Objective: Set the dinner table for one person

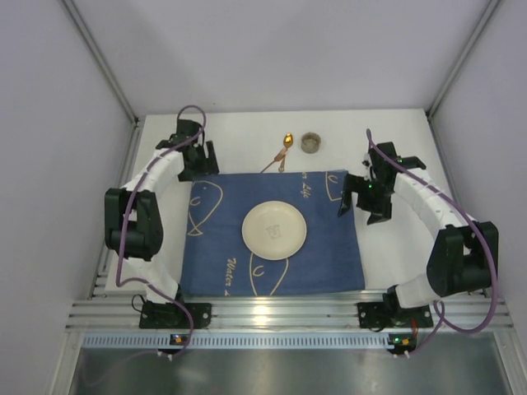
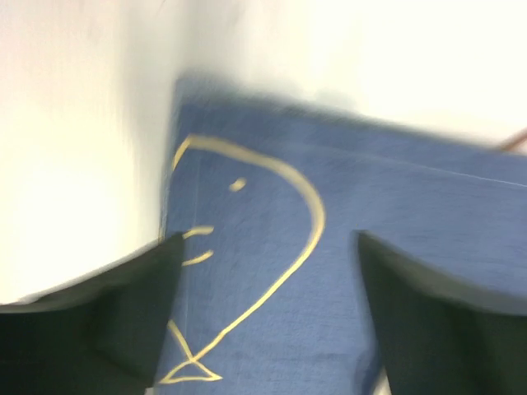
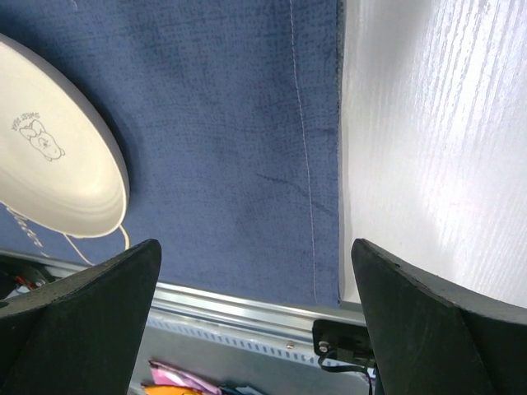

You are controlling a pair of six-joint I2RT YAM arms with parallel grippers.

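Note:
The white dinner table carries a navy blue cloth with fish outlines, spread flat at its middle. A cream plate rests on the cloth's centre. A gold spoon and a small round cup lie on the bare table behind the cloth. My left gripper hangs over the cloth's far left corner, open with nothing between its fingers; that view is blurred. My right gripper hovers over the cloth's right edge, open and empty, with the plate to its left.
Grey walls close in the table on three sides. An aluminium rail with both arm bases runs along the near edge. White table shows to the right of the cloth and at its left.

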